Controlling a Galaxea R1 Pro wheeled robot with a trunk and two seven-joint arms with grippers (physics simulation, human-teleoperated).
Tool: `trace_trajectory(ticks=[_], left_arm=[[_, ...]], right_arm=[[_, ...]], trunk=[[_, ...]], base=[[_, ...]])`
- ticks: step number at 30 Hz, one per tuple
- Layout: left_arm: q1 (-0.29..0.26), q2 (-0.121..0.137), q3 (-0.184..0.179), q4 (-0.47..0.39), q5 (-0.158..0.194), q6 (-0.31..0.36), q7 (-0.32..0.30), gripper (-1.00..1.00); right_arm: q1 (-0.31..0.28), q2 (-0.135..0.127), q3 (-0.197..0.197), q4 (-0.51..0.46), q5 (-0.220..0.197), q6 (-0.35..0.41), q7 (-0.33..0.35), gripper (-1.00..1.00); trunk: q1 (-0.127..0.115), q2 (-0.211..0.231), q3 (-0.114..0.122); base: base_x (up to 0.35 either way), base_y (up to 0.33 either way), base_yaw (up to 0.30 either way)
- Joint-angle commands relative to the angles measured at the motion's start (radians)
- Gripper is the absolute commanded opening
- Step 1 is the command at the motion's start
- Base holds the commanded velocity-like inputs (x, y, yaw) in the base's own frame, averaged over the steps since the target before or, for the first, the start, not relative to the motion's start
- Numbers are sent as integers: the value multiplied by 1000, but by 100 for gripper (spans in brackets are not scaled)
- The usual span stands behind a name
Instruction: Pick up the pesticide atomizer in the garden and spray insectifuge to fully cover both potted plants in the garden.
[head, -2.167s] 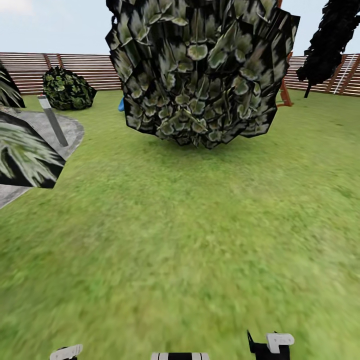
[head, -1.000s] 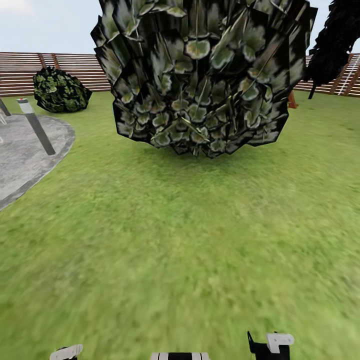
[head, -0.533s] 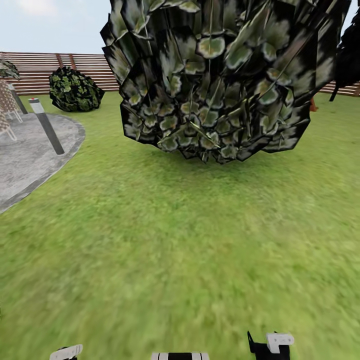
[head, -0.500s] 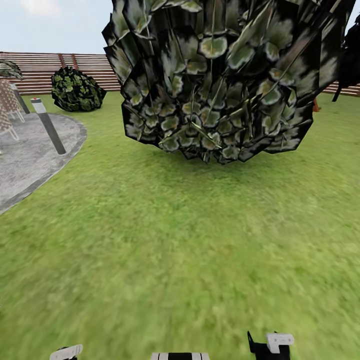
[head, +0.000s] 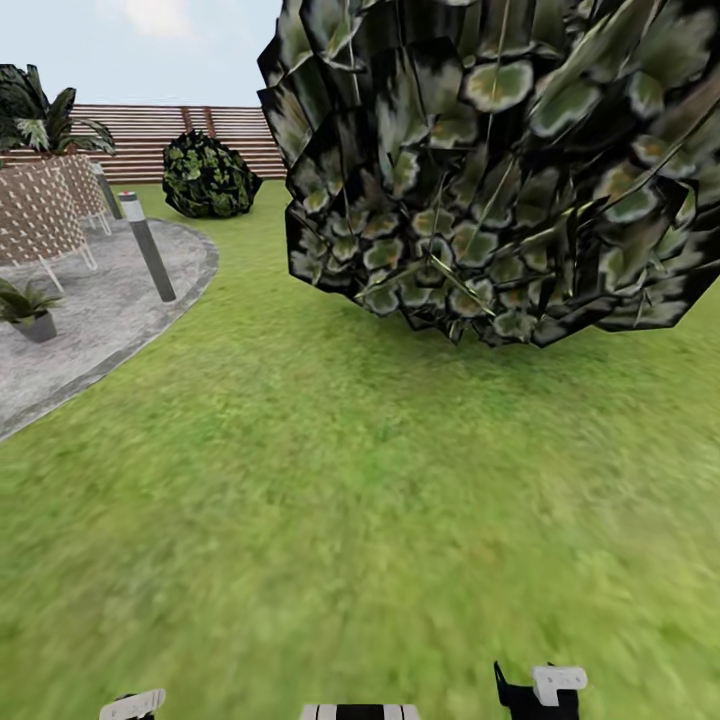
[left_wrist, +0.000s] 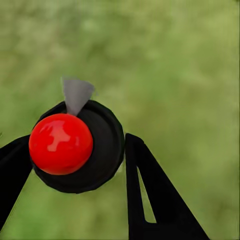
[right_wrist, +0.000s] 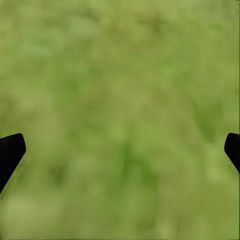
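potted plant newly in view; pesticide atomizer inside left hand.

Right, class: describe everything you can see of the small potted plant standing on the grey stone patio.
The small potted plant has a low rosette of pointed green leaves rising from a squat dark grey pot. It stands upright on the mottled grey stone patio, near the head view's left edge, in front of a white-legged speckled brown chair. Nothing but the paving touches it.
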Motion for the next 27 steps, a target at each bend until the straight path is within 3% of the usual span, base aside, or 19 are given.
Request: trace_trajectory(ticks=[1,27], left_arm=[[-1,0,9,1,-5,-3,-7,-100],[-1,0,9,1,-5,-3,-7,-100]], right_arm=[[0,0,-7,1,11,-3,-4,100],[0,0,-7,1,11,-3,-4,100]], trunk=[[0,0,-2],[0,0,-23]], base=[[340,-8,252],[340,-2,251]])
